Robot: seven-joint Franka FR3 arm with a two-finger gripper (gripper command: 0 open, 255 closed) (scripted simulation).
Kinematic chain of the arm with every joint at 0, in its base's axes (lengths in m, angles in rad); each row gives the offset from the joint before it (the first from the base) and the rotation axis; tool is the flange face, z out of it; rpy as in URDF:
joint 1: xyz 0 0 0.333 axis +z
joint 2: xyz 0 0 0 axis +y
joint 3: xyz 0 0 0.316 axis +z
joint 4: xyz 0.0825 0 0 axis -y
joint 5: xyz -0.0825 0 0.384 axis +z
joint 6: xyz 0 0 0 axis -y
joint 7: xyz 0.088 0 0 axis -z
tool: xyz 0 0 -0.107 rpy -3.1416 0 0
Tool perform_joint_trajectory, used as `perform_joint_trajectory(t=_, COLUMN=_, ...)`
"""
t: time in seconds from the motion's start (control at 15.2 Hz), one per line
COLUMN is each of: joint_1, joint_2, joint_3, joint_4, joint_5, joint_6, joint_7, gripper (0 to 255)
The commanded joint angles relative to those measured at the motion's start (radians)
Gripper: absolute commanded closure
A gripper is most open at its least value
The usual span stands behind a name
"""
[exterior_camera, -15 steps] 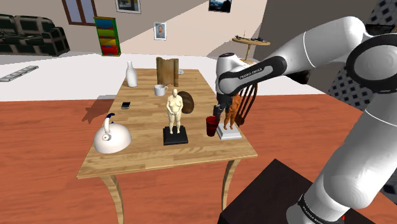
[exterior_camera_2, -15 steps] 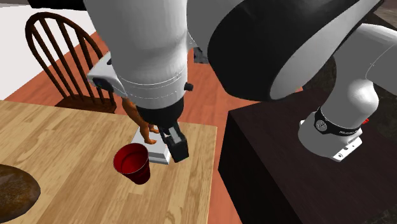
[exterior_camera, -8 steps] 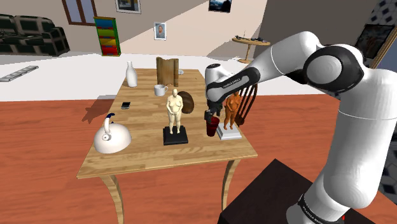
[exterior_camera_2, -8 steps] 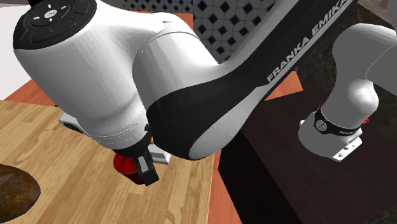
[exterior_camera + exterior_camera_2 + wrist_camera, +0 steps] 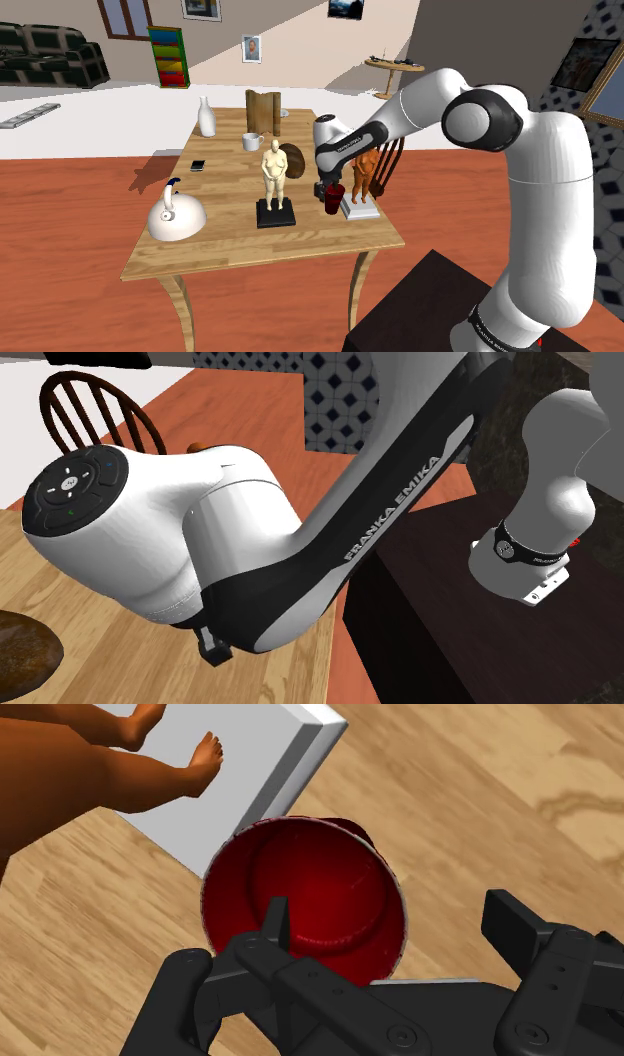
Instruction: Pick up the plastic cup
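The cup (image 5: 334,201) is dark red and stands upright on the wooden table (image 5: 300,235), touching the white base of a brown figurine (image 5: 362,178). My black gripper (image 5: 327,189) hangs just above the cup's rim, pointing down. In the wrist view the red cup (image 5: 320,889) is seen from above. The gripper (image 5: 393,919) is open. One finger (image 5: 275,916) is over the cup's inside and the other finger (image 5: 512,919) is outside its wall. Neither touches the cup. In the second exterior view the arm hides the cup and one black finger (image 5: 212,649) pokes out below the wrist.
The figurine's white base (image 5: 255,764) lies right against the cup. A beige figurine on a black base (image 5: 275,185), a white kettle (image 5: 176,212), a mug (image 5: 252,141), a vase (image 5: 206,118) and a dark round plate (image 5: 296,160) share the table. A chair (image 5: 390,155) stands behind it.
The arm has swung toward the shoulder view's left and dropped over the cup. In the second exterior view the wrist now covers the cup. The fingers stayed open.
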Motion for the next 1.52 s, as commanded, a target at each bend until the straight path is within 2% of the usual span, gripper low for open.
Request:
perform_joint_trajectory(t=0.0, joint_1=-0.001, joint_2=0.018, joint_3=-0.001, joint_4=0.000, joint_5=-0.003, joint_6=0.019, joint_7=0.003, gripper=0)
perform_joint_trajectory(t=0.2, joint_1=0.000, joint_2=0.032, joint_3=-0.002, joint_4=-0.002, joint_5=-0.005, joint_6=0.034, joint_7=0.007, gripper=0)
perform_joint_trajectory(t=0.26, joint_1=-0.001, joint_2=0.030, joint_3=-0.003, joint_4=-0.002, joint_5=-0.004, joint_6=0.032, joint_7=0.005, gripper=255)
perform_joint_trajectory(t=0.86, joint_1=0.000, joint_2=0.032, joint_3=-0.002, joint_4=-0.002, joint_5=-0.005, joint_6=0.034, joint_7=0.007, gripper=255)
perform_joint_trajectory(t=1.45, joint_1=-0.001, joint_2=-0.043, joint_3=0.003, joint_4=0.015, joint_5=0.007, joint_6=-0.056, joint_7=-0.015, gripper=255)
